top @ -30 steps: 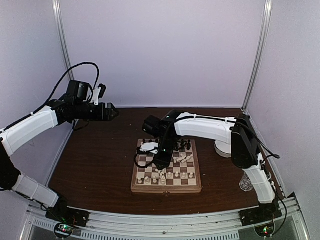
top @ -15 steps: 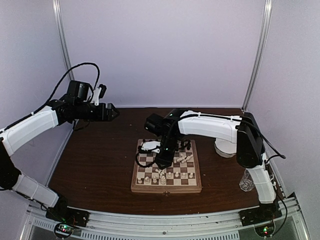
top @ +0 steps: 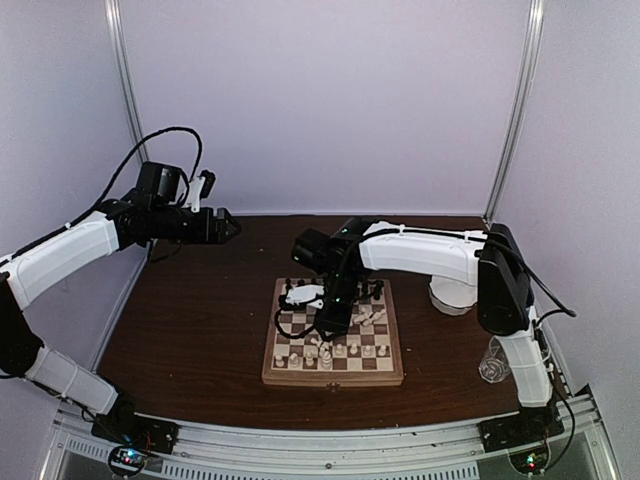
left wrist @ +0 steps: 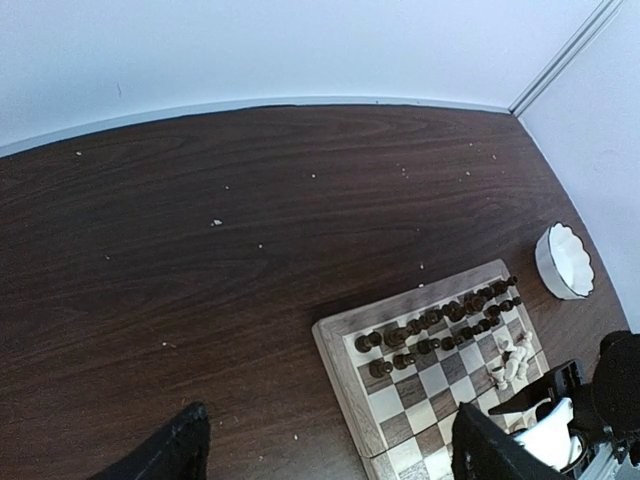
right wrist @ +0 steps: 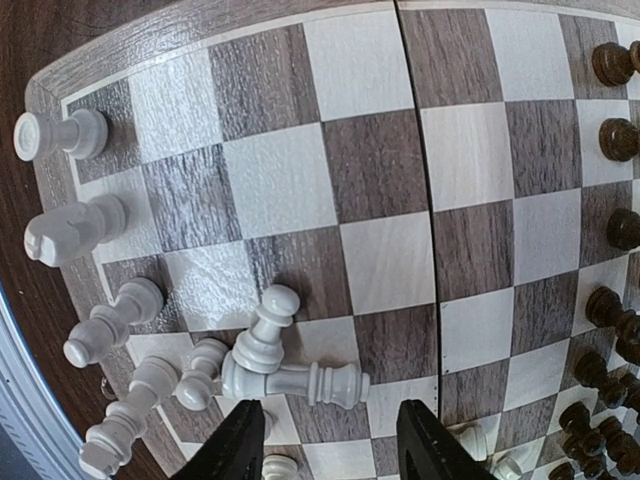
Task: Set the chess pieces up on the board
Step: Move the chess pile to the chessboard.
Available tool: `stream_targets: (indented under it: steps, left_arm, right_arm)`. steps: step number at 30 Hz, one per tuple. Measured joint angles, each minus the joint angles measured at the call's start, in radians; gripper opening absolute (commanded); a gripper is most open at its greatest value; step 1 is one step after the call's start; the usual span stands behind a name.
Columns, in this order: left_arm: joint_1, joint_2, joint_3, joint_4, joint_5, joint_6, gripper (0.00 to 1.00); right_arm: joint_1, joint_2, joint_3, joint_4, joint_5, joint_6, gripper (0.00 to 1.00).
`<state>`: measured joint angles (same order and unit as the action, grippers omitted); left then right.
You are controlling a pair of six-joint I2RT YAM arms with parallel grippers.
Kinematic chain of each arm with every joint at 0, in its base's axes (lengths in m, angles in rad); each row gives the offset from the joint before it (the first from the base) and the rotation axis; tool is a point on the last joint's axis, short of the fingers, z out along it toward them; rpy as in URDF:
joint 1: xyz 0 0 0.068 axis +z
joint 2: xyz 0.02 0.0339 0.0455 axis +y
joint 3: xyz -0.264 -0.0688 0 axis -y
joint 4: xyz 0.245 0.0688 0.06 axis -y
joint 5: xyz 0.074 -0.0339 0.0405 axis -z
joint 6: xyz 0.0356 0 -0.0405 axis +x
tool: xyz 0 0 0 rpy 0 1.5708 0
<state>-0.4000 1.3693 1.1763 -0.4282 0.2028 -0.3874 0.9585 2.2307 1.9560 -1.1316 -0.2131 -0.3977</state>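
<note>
Two white chess pieces [right wrist: 250,365] sit in a tangle just ahead of my right hand [right wrist: 333,428], whose fingers stand apart with nothing between them. The toppled piece [right wrist: 305,381] is the one that matters. It lies flat on the board [right wrist: 375,165] just beyond the fingertips, its long axis running crosswise, from one finger toward the other, base to the hand's left. A second piece [right wrist: 264,338] touches it on the far-left side (upright or leaning, I cannot tell). Closing as I stand would, I judge, pinch it end to end, so I would turn the wrist first. More white ones line the board's edge off to the hand's left, and the dark pieces [right wrist: 610,140] stand in rows to its right. My left hand [left wrist: 325,432] hangs high, fingers wide apart and empty, with the board ahead and to its right, well apart, so the right arm is plainly nearer. The white bowl [left wrist: 543,268] on the desk [left wrist: 200,250] beyond the board looks empty.
</note>
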Motion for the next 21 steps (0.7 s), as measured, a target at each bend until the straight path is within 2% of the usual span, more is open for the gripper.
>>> stream_targets:
  steps: [21]
  left_arm:
    - [0.0,0.0,0.0,0.0,0.003,0.0,0.83]
  right_arm:
    - [0.0,0.097,0.116,0.003,0.021,0.009,0.47]
